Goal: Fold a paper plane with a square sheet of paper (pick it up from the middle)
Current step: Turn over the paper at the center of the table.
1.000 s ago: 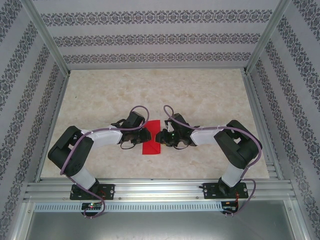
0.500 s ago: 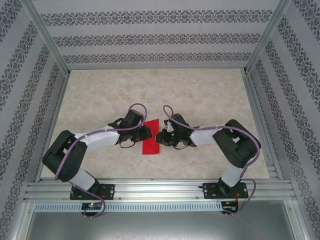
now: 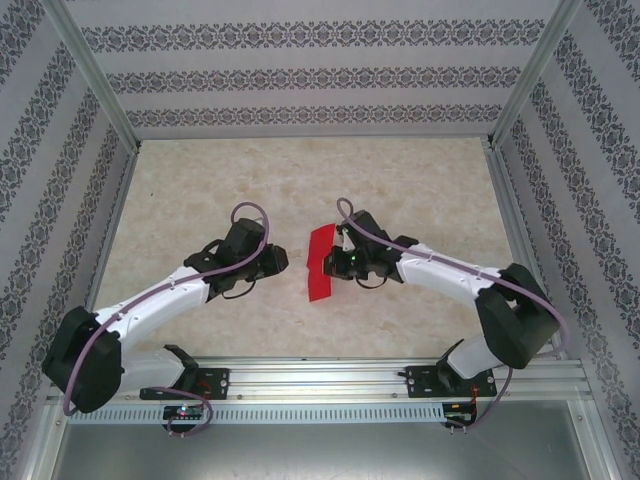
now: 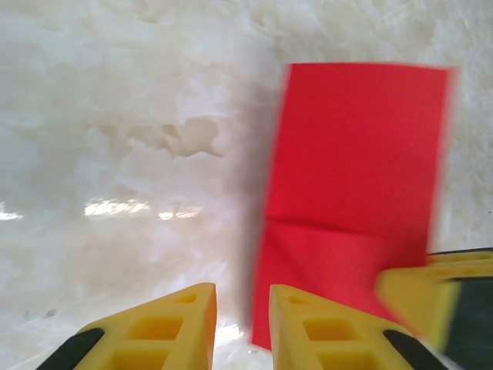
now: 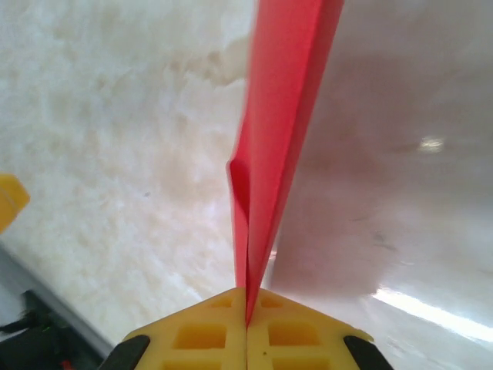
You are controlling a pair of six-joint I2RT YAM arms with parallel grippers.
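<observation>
The square sheet of paper (image 3: 320,262) is bright red and folded into a narrow rectangle with a cross crease (image 4: 354,193). It stands on edge, lifted off the table. My right gripper (image 3: 339,263) is shut on its near edge, and the doubled layers rise straight out from between the closed fingertips (image 5: 246,308) (image 5: 281,139). My left gripper (image 3: 283,260) sits just left of the paper and apart from it. Its jaws (image 4: 240,324) stand slightly open with only bare table between them. One right finger (image 4: 431,301) shows at the paper's lower right corner.
The beige marble table (image 3: 200,200) is walled by patterned panels and aluminium rails (image 3: 320,375) along the near edge. Both arms reach toward the middle, their tips a short gap apart. A yellow left fingertip (image 5: 9,200) shows at the edge of the right wrist view.
The right gripper closed on the paper and raised it from lying flat to standing on edge. The left arm drew back to the left, its jaws parting a little.
</observation>
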